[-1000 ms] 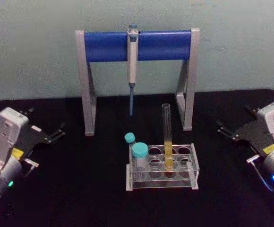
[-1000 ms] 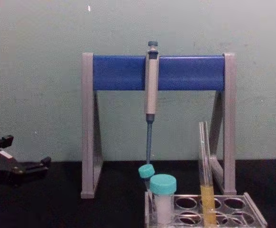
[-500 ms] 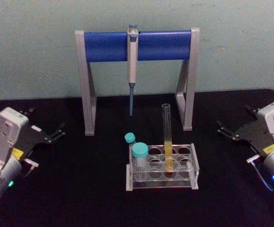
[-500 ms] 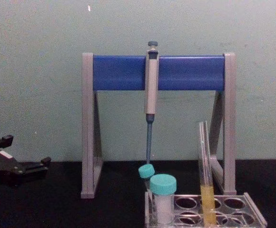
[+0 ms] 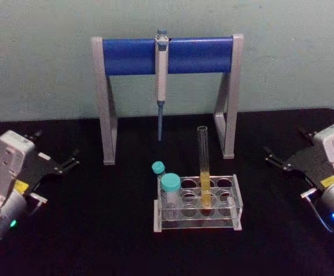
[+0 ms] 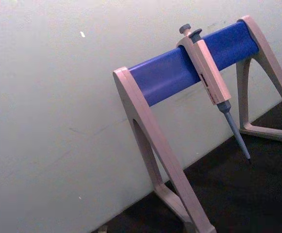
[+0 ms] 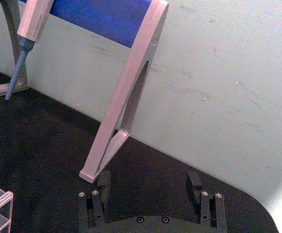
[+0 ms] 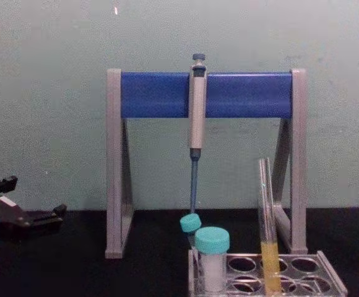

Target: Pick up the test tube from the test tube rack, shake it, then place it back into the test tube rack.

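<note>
- Foremost, the test tube rack (image 5: 197, 225) sits mid-surface (image 5: 92, 236) with its holes facing up, so a tube can be lifted straight out and dropped back.
- Near the rack's middle the test tube (image 5: 203, 167) stands upright in a hole. Its yellow-orange liquid is low and its open mouth is high above the plate, leaving bare glass to grasp. Pickup has not begun, I judge.
- Two teal-capped tubes (image 5: 170, 185) fill the rack's left end, apart from the test tube.
- Well left of the rack, the left gripper (image 5: 54, 148) waits with fingers spread; well right, the right gripper (image 5: 287, 146) is likewise spread and empty.
- Behind the rack, the pipette stand (image 5: 126, 56) hangs a pipette (image 5: 162, 69) tip-down.
</note>
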